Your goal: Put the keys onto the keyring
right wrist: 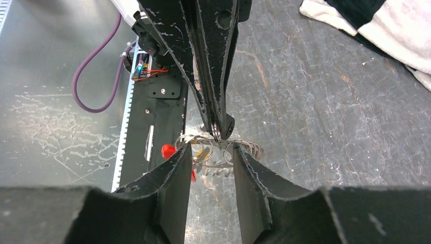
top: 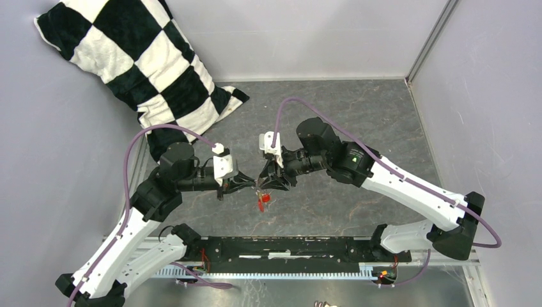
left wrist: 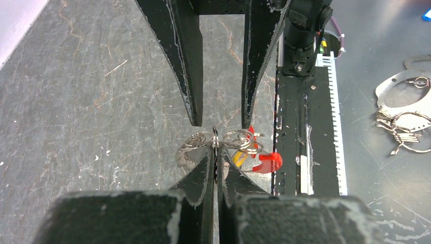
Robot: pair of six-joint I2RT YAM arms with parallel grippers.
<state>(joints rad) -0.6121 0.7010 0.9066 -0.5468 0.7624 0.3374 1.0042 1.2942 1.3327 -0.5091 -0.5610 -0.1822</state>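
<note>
**Keyring pinched on edge, 3 coloured keys bunched beside it**

The keyring [left wrist: 215,136] is a thin grey wire loop. The left wrist view shows it edge-on as a narrow upright line, clamped between the closed fingertips of the left gripper [left wrist: 215,152]. Small silvery wire coils spread out on both sides of it. Just beside it, toward the arms' bases, a yellow-headed key [left wrist: 239,156] and 2 red-headed keys [left wrist: 269,162] cluster together, 1 of the red farthest out. Whether they touch the tabletop cannot be told
</note>
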